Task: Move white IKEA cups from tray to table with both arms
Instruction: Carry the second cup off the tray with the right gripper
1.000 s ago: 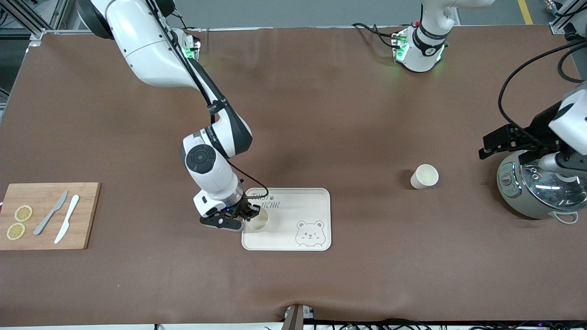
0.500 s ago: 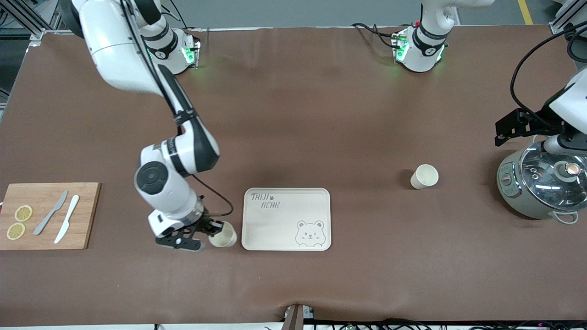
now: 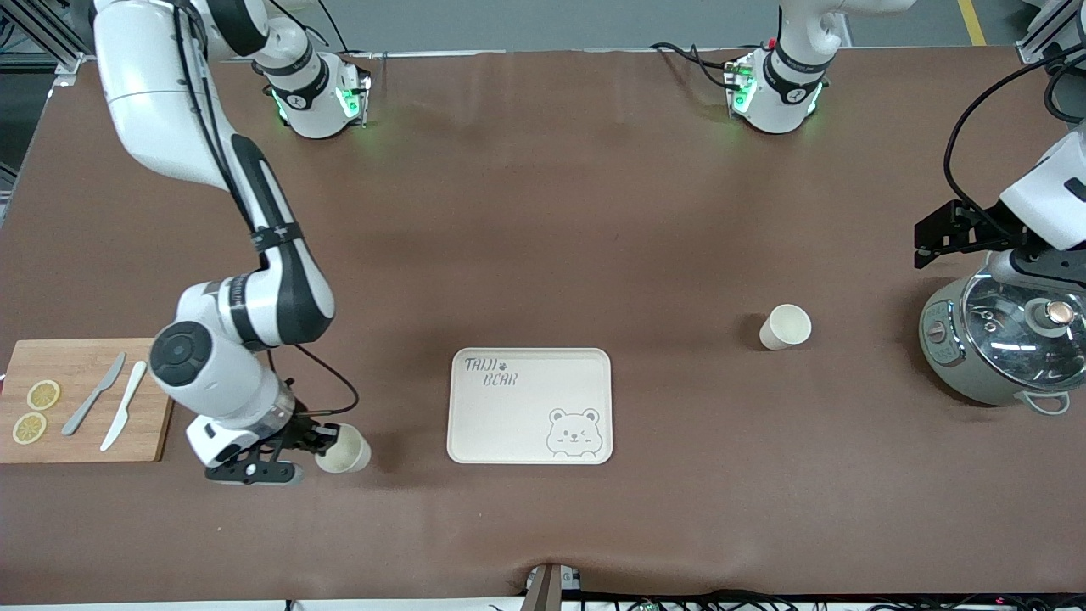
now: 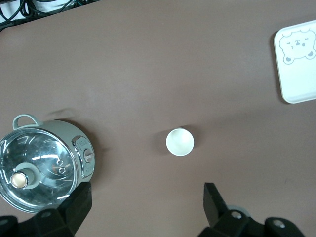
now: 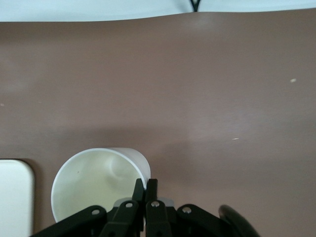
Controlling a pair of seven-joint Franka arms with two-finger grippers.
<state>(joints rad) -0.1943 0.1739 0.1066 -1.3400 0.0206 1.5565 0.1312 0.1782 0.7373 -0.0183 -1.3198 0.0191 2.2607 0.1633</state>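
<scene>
One white cup (image 3: 343,450) is pinched by its rim in my right gripper (image 3: 318,443), which is shut on the cup wall (image 5: 94,182) with one finger inside and one outside (image 5: 145,190). It is low over the brown table, between the cutting board and the bear-printed tray (image 3: 529,416). The second white cup (image 3: 786,327) stands upright on the table toward the left arm's end, seen from above in the left wrist view (image 4: 179,141). My left gripper (image 3: 933,239) hangs open and empty (image 4: 146,205) high over the table beside the pot, apart from that cup.
A grey pot with a glass lid (image 3: 999,348) stands at the left arm's end (image 4: 42,165). A wooden cutting board (image 3: 85,399) with two knives and lemon slices lies at the right arm's end. The tray's corner (image 5: 15,197) lies close beside the held cup.
My right arm has carried its cup off the tray toward the cutting board. My left gripper has hardly moved; it still hangs toward the table's end, beside the pot.
</scene>
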